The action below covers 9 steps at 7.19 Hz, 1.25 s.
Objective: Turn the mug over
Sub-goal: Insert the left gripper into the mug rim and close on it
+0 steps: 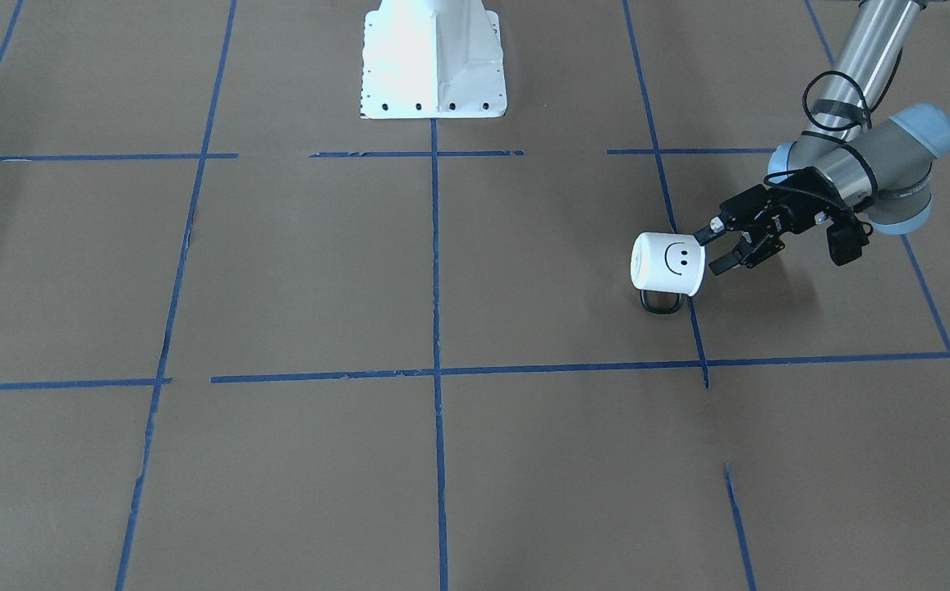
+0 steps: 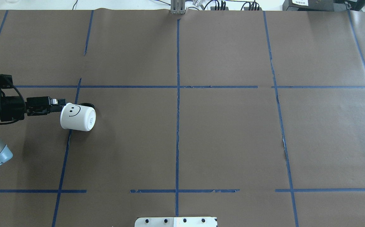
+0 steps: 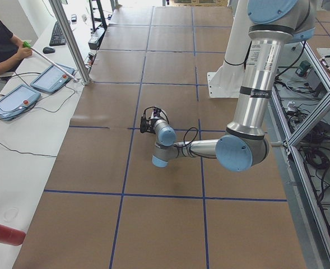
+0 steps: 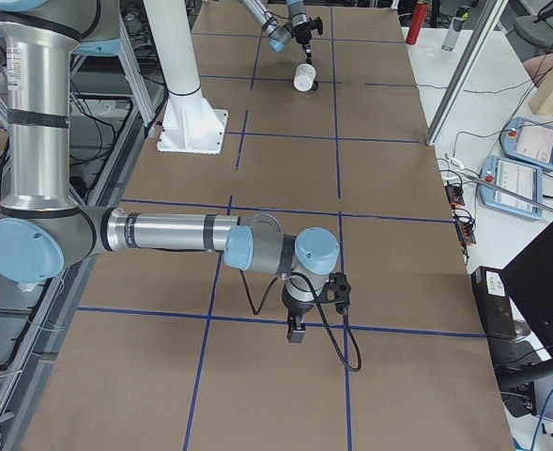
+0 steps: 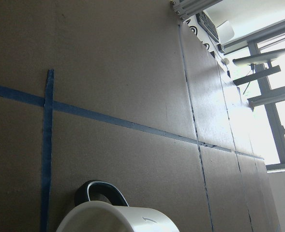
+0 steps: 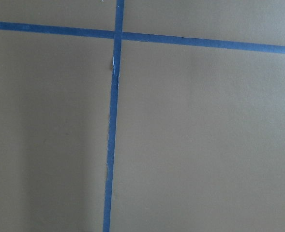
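Note:
The white mug (image 1: 667,263) with a black smiley face lies on its side on the brown table, its black handle (image 1: 660,302) low against the paper. Its base faces the table's middle and its mouth faces my left gripper (image 1: 709,250). The mug also shows in the overhead view (image 2: 76,117) and at the bottom of the left wrist view (image 5: 118,217). The left gripper is level at the mug's mouth with its jaws apart, and the upper fingertip (image 1: 704,234) is at the rim. My right gripper (image 4: 295,331) hangs low over bare paper far from the mug; I cannot tell whether it is open or shut.
Blue tape lines (image 2: 177,94) divide the brown paper into squares. The white robot base (image 1: 433,74) stands at the robot's edge of the table. Teach pendants (image 3: 19,101) lie on a side bench next to an operator.

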Each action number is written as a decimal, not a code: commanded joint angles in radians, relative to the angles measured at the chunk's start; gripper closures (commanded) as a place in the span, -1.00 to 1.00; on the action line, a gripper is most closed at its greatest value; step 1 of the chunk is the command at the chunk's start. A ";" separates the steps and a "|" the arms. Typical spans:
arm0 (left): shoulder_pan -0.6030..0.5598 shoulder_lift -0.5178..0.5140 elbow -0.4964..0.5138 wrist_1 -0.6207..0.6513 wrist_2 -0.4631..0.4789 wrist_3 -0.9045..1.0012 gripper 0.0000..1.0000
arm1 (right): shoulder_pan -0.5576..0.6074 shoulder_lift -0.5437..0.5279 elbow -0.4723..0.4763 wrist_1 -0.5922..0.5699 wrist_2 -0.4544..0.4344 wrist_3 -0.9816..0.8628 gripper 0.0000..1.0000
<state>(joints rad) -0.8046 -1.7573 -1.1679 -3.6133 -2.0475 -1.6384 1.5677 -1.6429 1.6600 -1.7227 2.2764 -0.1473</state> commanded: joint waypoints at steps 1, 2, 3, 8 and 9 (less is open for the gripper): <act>0.014 -0.014 0.002 -0.001 -0.003 -0.001 -0.93 | 0.000 0.000 0.000 0.000 0.000 0.000 -1.00; 0.024 -0.016 0.002 -0.001 -0.003 -0.001 -0.88 | 0.000 0.000 0.000 0.000 0.000 0.000 -1.00; 0.037 -0.017 0.005 -0.001 -0.003 -0.001 -0.83 | 0.000 0.000 0.001 0.000 0.000 0.000 -1.00; 0.048 -0.047 0.016 -0.010 -0.003 -0.003 0.64 | 0.000 0.000 0.001 0.000 0.000 0.000 -1.00; 0.048 -0.045 0.016 -0.030 -0.003 -0.003 1.00 | 0.000 0.000 0.001 0.000 0.000 0.000 -1.00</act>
<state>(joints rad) -0.7565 -1.8031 -1.1524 -3.6255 -2.0509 -1.6408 1.5677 -1.6429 1.6612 -1.7227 2.2764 -0.1473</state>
